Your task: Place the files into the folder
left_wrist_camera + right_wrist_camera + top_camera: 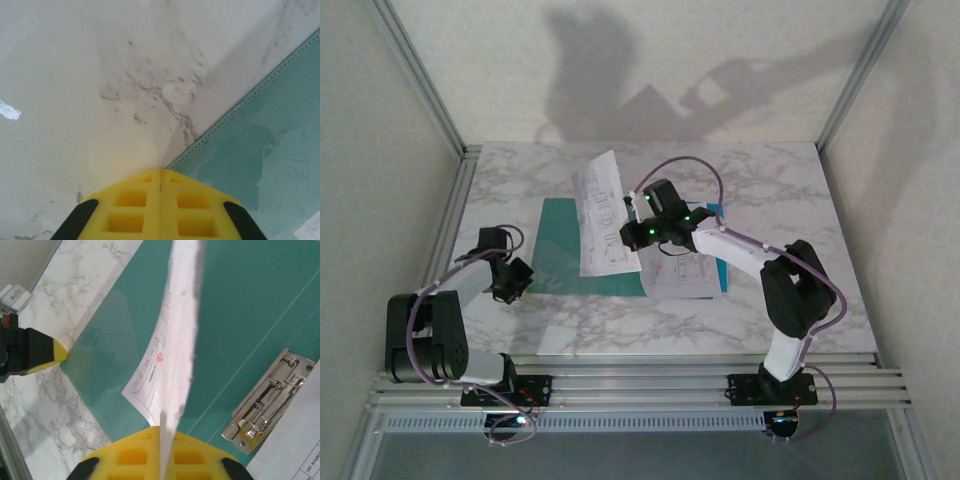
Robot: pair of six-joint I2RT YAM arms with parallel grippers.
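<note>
Folder point(558, 250) lies open and flat on the desk point(770, 200), roughly mid-desk, teal inside facing up. On my right wrist view the metal clip point(265, 395) sits along the centre fold, lying flat on the teal.

My right gripper point(632, 235) is over the middle of the folder, its yellow pads pinching the lifted sheet point(605, 215). From the top camera the sheet stands up off the folder and leans away toward the far side, lower edge near the fold. On the right wrist the right gripper point(161, 432) has the lifted sheet point(180, 340) nearly edge-on between the pads, with print showing on its curved lower part.

A second sheet point(682, 275) lies flat on the right half of the folder, partly under the right arm. Its corner is at the lower right of the right wrist view point(295, 440), just beside the clip.

My left gripper point(520, 280) sits low at the folder's left edge. On the left wrist the left gripper point(160, 175) has its pads pressed together with nothing between them, tips right at the folder point(260, 140) border. I cannot tell whether they touch it. Marble desk point(100, 75) covers the rest of that view.
</note>
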